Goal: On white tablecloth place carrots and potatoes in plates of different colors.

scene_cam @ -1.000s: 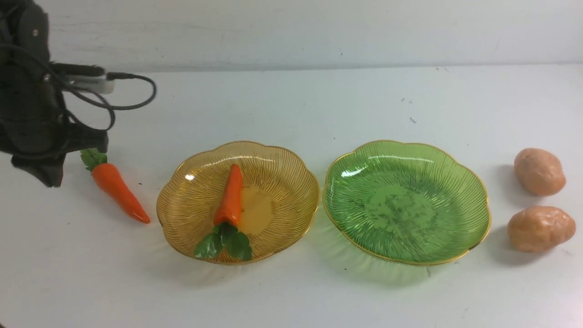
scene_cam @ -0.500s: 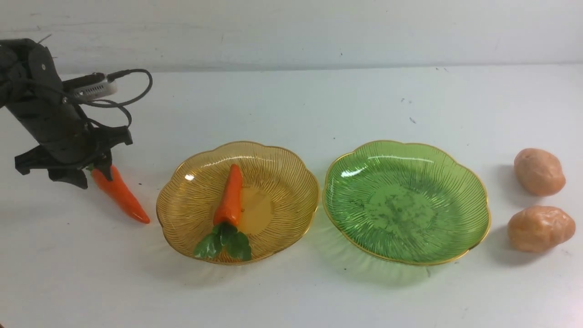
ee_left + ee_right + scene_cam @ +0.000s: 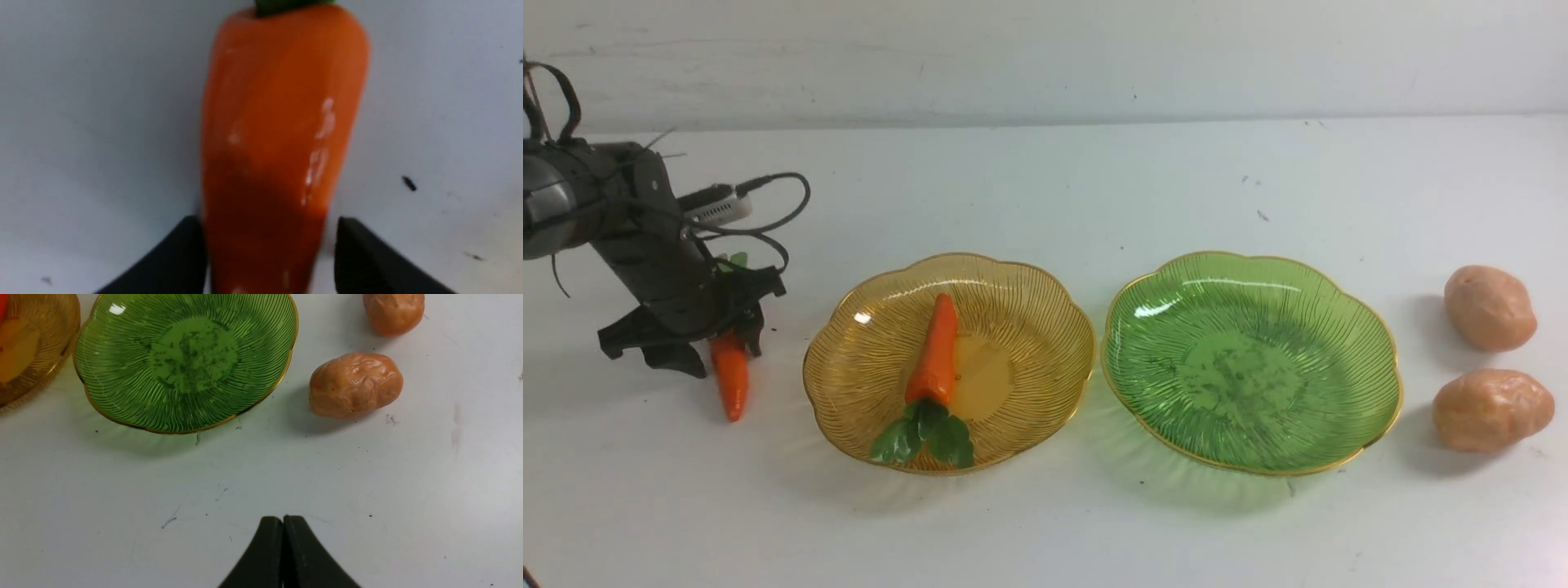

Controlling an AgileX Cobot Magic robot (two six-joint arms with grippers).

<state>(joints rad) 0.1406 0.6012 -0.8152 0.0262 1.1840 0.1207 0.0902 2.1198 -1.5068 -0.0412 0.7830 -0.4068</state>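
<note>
One glossy orange carrot (image 3: 282, 114) — green-topped, straddled by left tool (image 3: 267, 223)

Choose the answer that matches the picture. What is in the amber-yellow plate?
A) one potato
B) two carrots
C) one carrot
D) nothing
C: a single carrot lies in the amber-yellow plate, while the other carrot is outside it, to its left.

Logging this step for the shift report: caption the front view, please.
Left gripper closes on second carrot beside amber plate holding first carrot; green plate empty, two potatoes to its right.
</note>
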